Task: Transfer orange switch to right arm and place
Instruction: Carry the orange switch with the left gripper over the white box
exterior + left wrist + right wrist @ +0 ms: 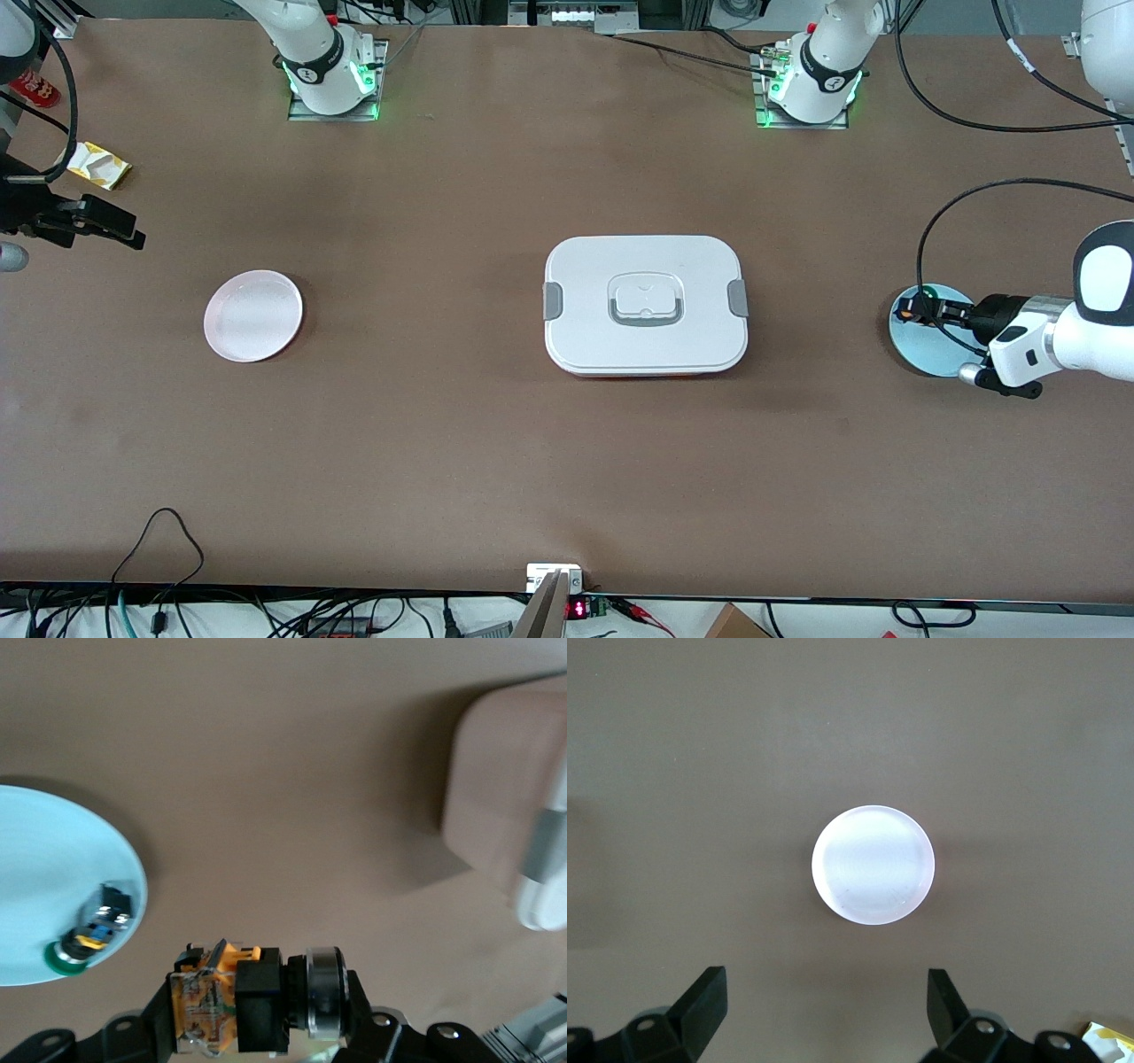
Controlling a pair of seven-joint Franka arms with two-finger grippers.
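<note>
**Orange switch clamped in left jaws above blue plate**

Brown matte table point(496, 461), wide and mostly bare; cables and small electronics along the edge nearest the front camera, aluminium framing and more cables by the two arm bases.

Counted: two arms, two plates, two switches, one lidded box, one yellow wrapper.

White lidded box point(645, 305) with grey side clips at table centre. Pale pink plate point(253, 315) toward the right arm's end, roughly 9 o'clock from the box in the front view. Light blue plate point(921, 350) toward the left arm's end, roughly 3 o'clock from the box. Crumpled yellow wrapper point(99, 166) near the right arm's end, about 11 o'clock from the pink plate.

Left gripper point(917, 310) over the blue plate, jaws closed tight on the orange switch point(257, 999). Switch lying sideways across the jaws, long axis roughly level with the table: orange terminal end at one side, black body in the middle, silver ring at the other, that ringed end toward the white box. Green-ringed switch point(89, 935) resting on the blue plate near its rim, apart from the held one.

Right gripper point(826, 1005) waiting high, looking down on the pink plate, jaws spread wide, holding nothing.
</note>
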